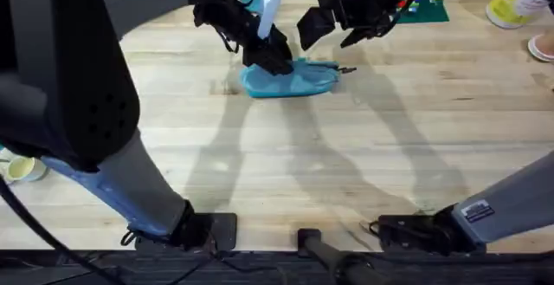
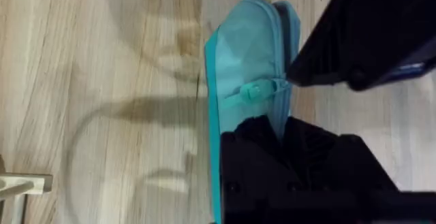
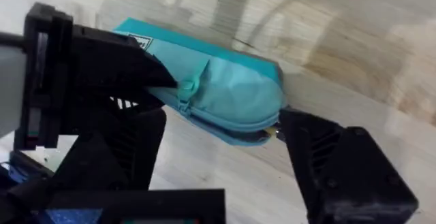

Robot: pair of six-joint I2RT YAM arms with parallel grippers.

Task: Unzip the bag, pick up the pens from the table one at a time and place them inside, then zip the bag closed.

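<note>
The teal bag point(image 1: 290, 79) is shown lying at the far middle of the bench point(image 1: 286, 164), pinned at its left end by the closed left hand point(image 1: 270, 58); the right hand point(image 1: 327, 27) is held open just above its right end

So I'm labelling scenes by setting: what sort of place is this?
Probably a robot lab or test workbench: two arms mounted at the edge of a plank wooden table, the left gripper down on a teal bag, and coloured toy bricks on a green mat at the far edge.
</note>
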